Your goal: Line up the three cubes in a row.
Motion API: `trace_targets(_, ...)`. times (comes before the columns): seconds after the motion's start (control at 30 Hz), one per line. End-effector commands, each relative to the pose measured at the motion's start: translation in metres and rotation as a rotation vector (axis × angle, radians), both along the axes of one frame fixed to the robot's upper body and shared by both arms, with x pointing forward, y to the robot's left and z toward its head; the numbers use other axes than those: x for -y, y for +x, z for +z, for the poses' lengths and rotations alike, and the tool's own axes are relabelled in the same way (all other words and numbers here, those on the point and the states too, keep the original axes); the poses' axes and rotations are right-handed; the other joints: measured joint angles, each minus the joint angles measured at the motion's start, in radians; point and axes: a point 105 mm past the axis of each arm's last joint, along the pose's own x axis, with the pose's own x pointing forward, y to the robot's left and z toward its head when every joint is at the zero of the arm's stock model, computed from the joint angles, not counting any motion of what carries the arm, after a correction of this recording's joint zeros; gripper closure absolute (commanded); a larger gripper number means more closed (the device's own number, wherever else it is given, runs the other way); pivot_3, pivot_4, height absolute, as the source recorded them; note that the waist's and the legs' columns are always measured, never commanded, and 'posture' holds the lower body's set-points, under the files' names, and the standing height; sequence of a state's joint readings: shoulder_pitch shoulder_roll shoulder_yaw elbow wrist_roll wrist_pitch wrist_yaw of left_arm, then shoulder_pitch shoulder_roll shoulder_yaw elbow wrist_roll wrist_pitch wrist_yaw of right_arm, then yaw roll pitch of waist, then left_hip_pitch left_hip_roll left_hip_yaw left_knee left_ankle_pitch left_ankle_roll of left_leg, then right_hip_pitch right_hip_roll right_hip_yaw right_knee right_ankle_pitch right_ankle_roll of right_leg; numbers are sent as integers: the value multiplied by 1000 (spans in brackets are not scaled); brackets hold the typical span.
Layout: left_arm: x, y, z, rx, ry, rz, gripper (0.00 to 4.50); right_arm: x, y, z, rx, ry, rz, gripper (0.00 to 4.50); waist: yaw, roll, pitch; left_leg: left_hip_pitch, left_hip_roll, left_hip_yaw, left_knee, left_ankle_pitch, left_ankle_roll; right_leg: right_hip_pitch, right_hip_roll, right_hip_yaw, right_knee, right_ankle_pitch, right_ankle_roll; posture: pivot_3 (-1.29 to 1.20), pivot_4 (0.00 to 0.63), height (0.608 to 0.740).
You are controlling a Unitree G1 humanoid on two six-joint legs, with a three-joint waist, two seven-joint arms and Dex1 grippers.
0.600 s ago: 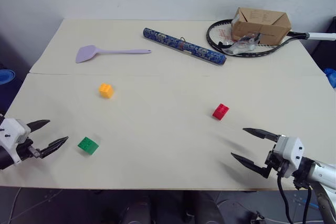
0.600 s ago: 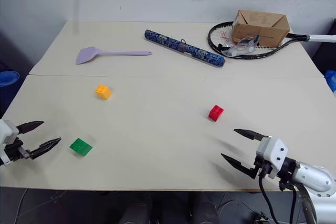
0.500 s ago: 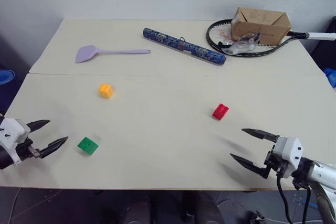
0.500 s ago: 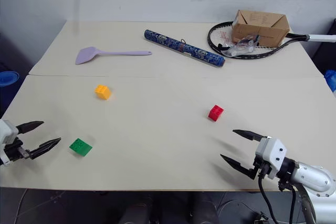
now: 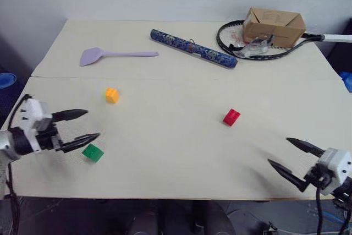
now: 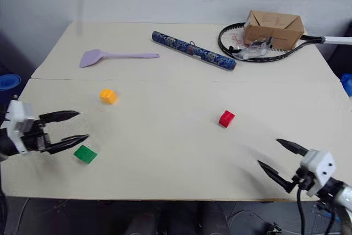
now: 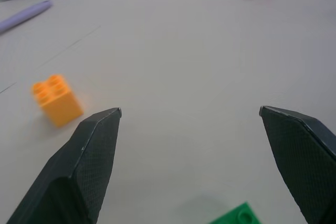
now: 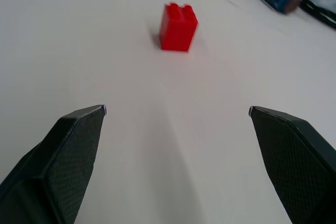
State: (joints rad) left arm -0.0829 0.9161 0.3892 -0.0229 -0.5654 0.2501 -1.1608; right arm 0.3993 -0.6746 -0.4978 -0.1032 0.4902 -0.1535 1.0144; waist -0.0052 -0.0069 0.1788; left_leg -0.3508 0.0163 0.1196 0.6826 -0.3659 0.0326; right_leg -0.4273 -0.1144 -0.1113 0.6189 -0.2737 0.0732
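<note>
Left eye view: the left gripper [image 5: 85,124] hangs with its fingers spread wide and nothing between them, just beside the green cube [image 5: 93,152], the orange-yellow cube [image 5: 112,94] a little beyond. The red cube [image 5: 231,116] sits near mid-table [image 5: 176,174], well apart from both. At the near right edge, the right gripper [image 5: 287,154] is spread wide too, empty, pointing toward the red cube.

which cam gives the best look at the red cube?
Right wrist view: the red cube sits large and unobstructed ahead of the open right gripper, studs visible. Head views show it small at mid-table; left wrist view catches it cropped at the frame edge.
</note>
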Motion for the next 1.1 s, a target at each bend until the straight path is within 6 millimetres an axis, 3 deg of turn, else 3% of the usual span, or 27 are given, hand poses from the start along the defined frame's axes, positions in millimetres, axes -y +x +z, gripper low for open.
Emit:
trace_targets(0.03, 20, 3, 15, 61, -8, -86, 73, -2, 2, 6, 11, -6, 32, 0, -5, 0, 0, 0, 0, 0, 0, 0, 0, 0, 0, 0, 0, 0, 0, 0, 150, 740)
trace_targets(0.1, 25, 5, 16, 67, -13, -107, 73, -8, 11, 11, 24, 10, 47, 0, -11, 0, 0, 2, 0, 2, 0, 0, 0, 0, 0, 2, 1, 0, 0, 0, 150, 740)
trace_targets(0.3, 33, 10, 18, 91, -8, -146, 73, -40, 63, 30, 19, 45, 137, 0, -22, 0, 0, 2, 0, 2, 0, 1, -1, -1, 0, 2, 3, 0, 0, 0, 150, 740)
trace_targets(0.43, 48, 14, 14, 70, -47, -191, 73, -72, 111, 44, 8, 57, 202, 0, -22, 1, 0, -1, 0, 1, 2, 2, 0, -2, 1, 1, 5, 0, -1, 0, 150, 740)
trace_targets(0.6, 67, 12, 7, 77, -35, -267, 73, -87, 137, 34, -54, 26, 237, 0, -4, 0, 0, -3, 0, -1, 2, 2, 0, -2, 1, -2, 4, 0, -1, 0, 150, 740)
trace_targets(0.7, 68, 11, 2, 71, -12, -284, 73, -93, 148, 23, -78, 16, 252, 0, -2, 0, 0, -4, -1, 0, 3, 2, 2, -2, 1, -2, 2, 0, 0, 0, 150, 740)
trace_targets(0.8, 66, 10, -1, 71, 1, -280, 0, -93, 156, 14, -87, 5, 249, 544, -1, 0, 0, -4, -2, 1, 5, 3, 3, -2, 0, -1, 3, 1, 1, 0, 150, 740)
trace_targets(0.93, 63, 8, -2, 72, 4, -272, 0, -95, 157, 15, -48, 16, 284, 1955, -2, 0, 0, -4, -1, 0, 6, 3, 3, -1, 0, -1, 4, 1, 1, 0, 150, 740)
trace_targets(1.03, 63, 8, -3, 70, 5, -269, 0, -104, 146, 23, 6, 27, 403, 2984, -3, 0, 0, -4, -1, 0, 6, 3, 3, -1, 0, -2, 4, 1, 1, 0, 150, 740)
trace_targets(1.1, 63, 7, -4, 68, 6, -269, 0, -113, 136, 26, 5, 22, 505, 2991, -4, 0, 0, -4, -1, 0, 6, 3, 3, -1, 0, -2, 4, 1, 1, 0, 150, 740)
